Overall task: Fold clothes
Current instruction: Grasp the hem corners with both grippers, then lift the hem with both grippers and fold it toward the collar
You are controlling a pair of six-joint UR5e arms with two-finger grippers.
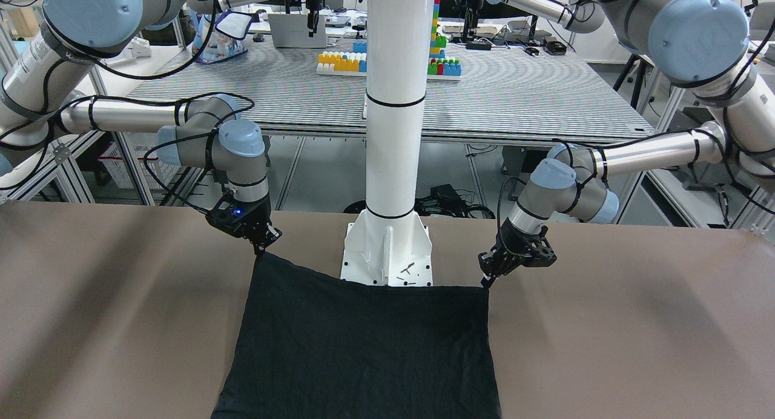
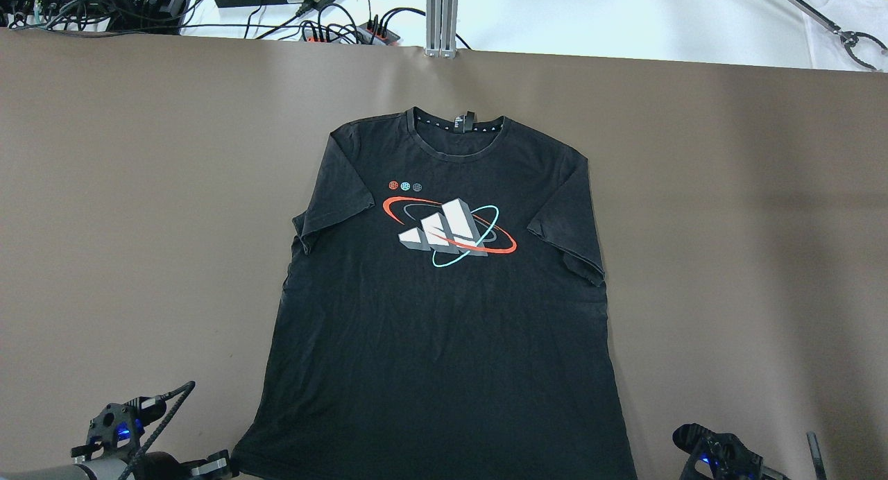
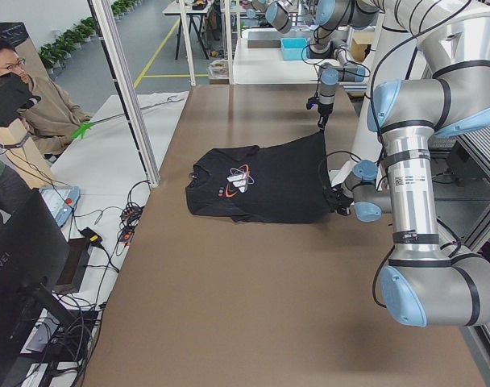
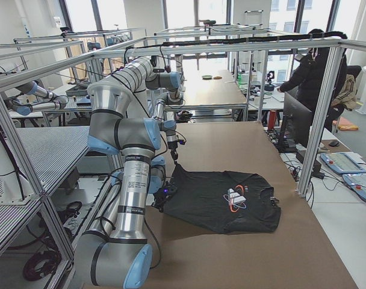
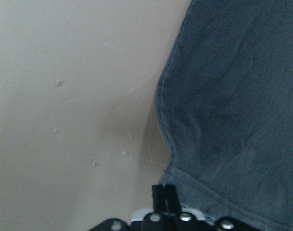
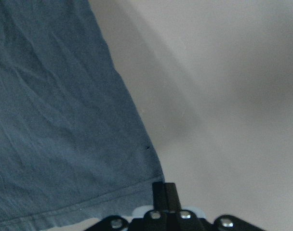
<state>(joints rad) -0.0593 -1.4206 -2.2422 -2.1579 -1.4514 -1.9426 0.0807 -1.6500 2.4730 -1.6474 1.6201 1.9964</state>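
The left gripper (image 1: 487,278) and right gripper (image 1: 260,247) are each pinched closed on a hem corner of the black T-shirt (image 2: 444,313), which lies print-up on the desk (image 2: 139,189). Such thin pinches may slip, and uneven lifting could skew the fold towards the collar (image 2: 458,130).

Cut off by the overhead view's bottom edge: most of the T-shirt (image 2: 444,313) hem with its lower right corner, and most of the left hand (image 1: 487,278) and right hand (image 1: 261,247). Lost below the front-facing frame: collar, sleeves and chest print. Lost above that frame: the top of the white pillar (image 1: 395,104). Too small to read overhead: the neck label (image 2: 459,123) and the three dots (image 2: 405,186) above the print. In both wrist views, closed fingertips (image 5: 163,196) at the bottom edge, with the pinched cloth itself in sight.
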